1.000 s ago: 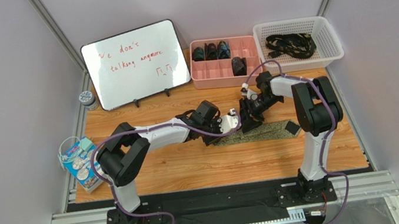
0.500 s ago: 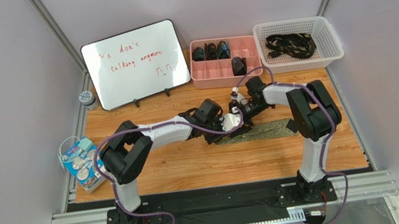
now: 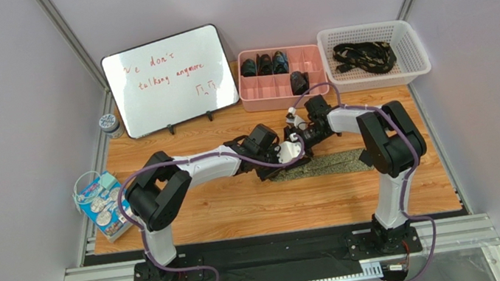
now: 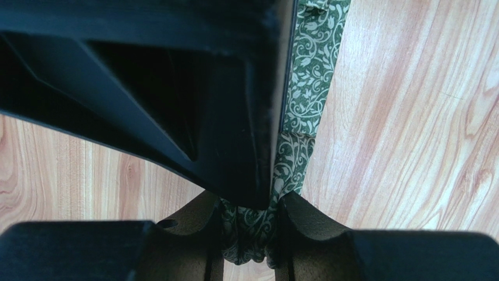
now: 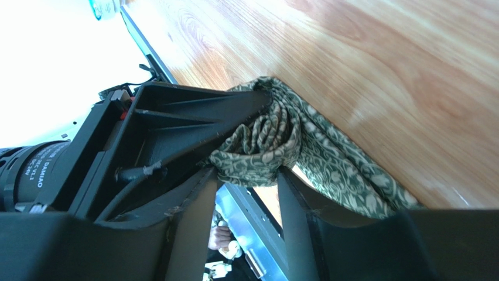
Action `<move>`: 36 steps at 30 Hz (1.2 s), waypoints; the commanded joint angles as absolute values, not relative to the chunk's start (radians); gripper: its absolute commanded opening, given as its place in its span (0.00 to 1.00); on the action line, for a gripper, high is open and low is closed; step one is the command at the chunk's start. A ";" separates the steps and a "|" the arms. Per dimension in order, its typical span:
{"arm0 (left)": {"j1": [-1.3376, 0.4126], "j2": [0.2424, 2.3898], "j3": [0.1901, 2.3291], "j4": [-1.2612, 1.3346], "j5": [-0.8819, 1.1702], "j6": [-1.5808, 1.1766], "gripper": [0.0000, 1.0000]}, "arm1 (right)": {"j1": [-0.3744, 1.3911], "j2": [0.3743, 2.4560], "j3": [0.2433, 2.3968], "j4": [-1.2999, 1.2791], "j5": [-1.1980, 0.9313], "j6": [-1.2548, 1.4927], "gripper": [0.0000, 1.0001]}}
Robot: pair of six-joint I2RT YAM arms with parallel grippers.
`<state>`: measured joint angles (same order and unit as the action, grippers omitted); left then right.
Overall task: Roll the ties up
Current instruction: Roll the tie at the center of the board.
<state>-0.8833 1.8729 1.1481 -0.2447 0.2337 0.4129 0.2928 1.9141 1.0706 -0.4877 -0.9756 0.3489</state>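
Observation:
An olive-green tie [image 3: 331, 165] with a pale vine pattern lies flat along the middle of the table. Its left end is wound into a small roll [image 5: 263, 140]. My left gripper [image 4: 250, 206] is shut on that roll, fabric bunched between its fingers. The tie's flat part [image 4: 307, 88] runs away from the jaws. My right gripper [image 5: 249, 175] meets the roll from the far side, its fingertips pressed against both sides. In the top view the left gripper [image 3: 297, 150] and the right gripper [image 3: 300, 135] are nose to nose. Black ties [image 3: 365, 55] lie in the basket.
A white basket [image 3: 413, 64] stands at the back right. Beside it a pink divided tray [image 3: 254, 99] holds several dark rolled ties. A whiteboard [image 3: 169, 79] leans at the back left, with a small jar [image 3: 109, 124] and a blue packet [image 3: 100, 204] at the left edge.
My right gripper has moved left and slightly back, closing in on the left gripper and the roll. The flat stretch of tie looks shorter. The left arm has barely moved.

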 commanded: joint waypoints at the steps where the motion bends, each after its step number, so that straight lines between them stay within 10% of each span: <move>1: -0.891 1.925 1.124 -0.327 0.232 0.393 0.16 | 0.301 1.959 1.066 -0.411 -0.968 0.370 0.38; 6: -0.888 1.916 1.124 -0.327 0.238 0.385 0.22 | 0.284 1.974 1.057 -0.486 -0.927 0.308 0.00; 15: -0.809 1.747 1.011 -0.103 0.438 0.305 0.65 | 0.250 2.022 1.083 -0.617 -0.824 0.164 0.00; 24: -0.775 1.675 0.848 0.271 0.574 0.210 0.78 | 0.241 2.068 1.104 -0.627 -0.724 0.138 0.00; 36: -0.807 1.865 0.890 0.457 0.565 0.219 0.66 | 0.242 2.085 1.109 -0.580 -0.719 0.199 0.00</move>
<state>-0.7830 1.8191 0.8421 0.3630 0.5446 0.2146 0.2432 2.0350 1.1118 -0.6594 -0.9184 0.2050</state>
